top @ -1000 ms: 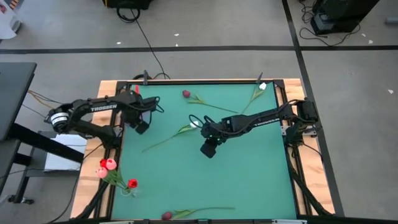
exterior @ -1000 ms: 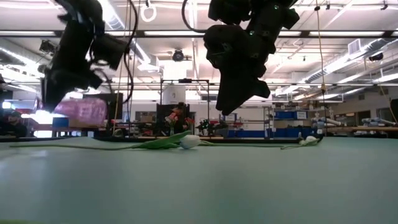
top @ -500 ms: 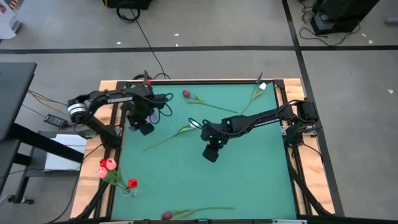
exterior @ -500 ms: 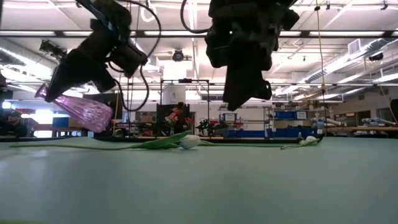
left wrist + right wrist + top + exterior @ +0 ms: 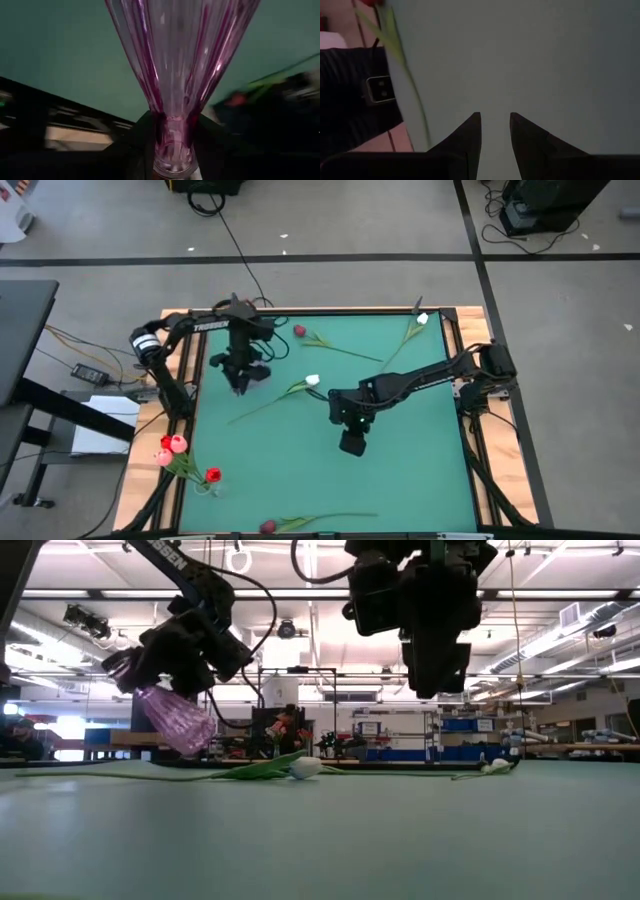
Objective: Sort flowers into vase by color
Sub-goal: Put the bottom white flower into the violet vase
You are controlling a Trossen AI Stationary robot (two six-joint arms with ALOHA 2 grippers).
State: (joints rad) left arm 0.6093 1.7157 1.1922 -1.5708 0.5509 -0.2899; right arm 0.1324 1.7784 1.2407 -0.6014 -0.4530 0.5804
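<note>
My left gripper [image 5: 150, 665] is shut on a pink ribbed glass vase [image 5: 178, 718], held over the table's far left part. Loose flowers lie flat on the green mat. A white one [image 5: 312, 380] is at the middle, a dark red one [image 5: 298, 331] and a white one [image 5: 423, 319] lie by the far edge, and a dark red one [image 5: 268, 526] by the near edge. My right gripper [image 5: 352, 442] hangs open over the mat's middle, nothing between its fingers [image 5: 472, 132]. My left gripper pinches the vase's narrow end [image 5: 172, 145] between its two fingers. The fingers slant downward along the vase. The wide body [image 5: 185, 730] reaches out past the fingertips, tilted down, and hangs clear of the mat.
Red and pink flowers [image 5: 172, 445] and a red one [image 5: 213, 476] sit at the table's left wooden border, near the front. A wooden rim [image 5: 330, 310] frames the mat. The mat's near right part [image 5: 420, 470] holds no objects.
My left gripper has carried the vase from the table's left edge toward the middle and tipped downward, so the vase's wide end now points down at a slant instead of lying near level. My right gripper has drifted toward the near edge, away from the white flower.
</note>
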